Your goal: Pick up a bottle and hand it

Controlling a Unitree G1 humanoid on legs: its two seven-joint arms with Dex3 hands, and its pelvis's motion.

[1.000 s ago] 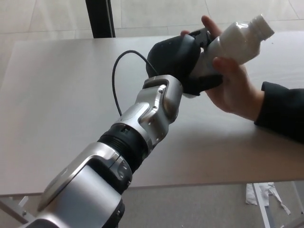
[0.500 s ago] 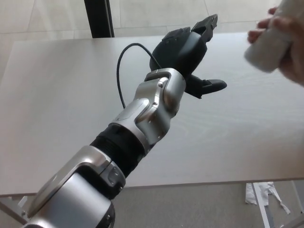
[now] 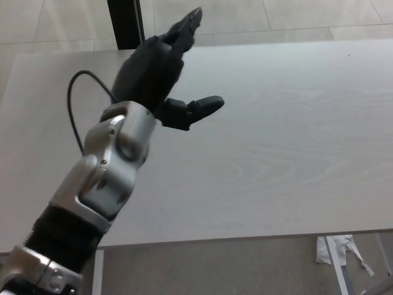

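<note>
My left hand (image 3: pixel 156 70) hangs raised over the desk (image 3: pixel 276 153), fingers (image 3: pixel 184 27) spread wide and holding nothing, thumb jutting out to the side below them. No bottle shows anywhere near my fingers or on the desk, so I judge the handover done. My forearm slants up from the lower left.

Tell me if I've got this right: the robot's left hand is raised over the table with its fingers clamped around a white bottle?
Not quite. The head view shows the left hand raised over the table, but it is open and holds nothing: its fingers and thumb are spread apart. No bottle is in view.
</note>
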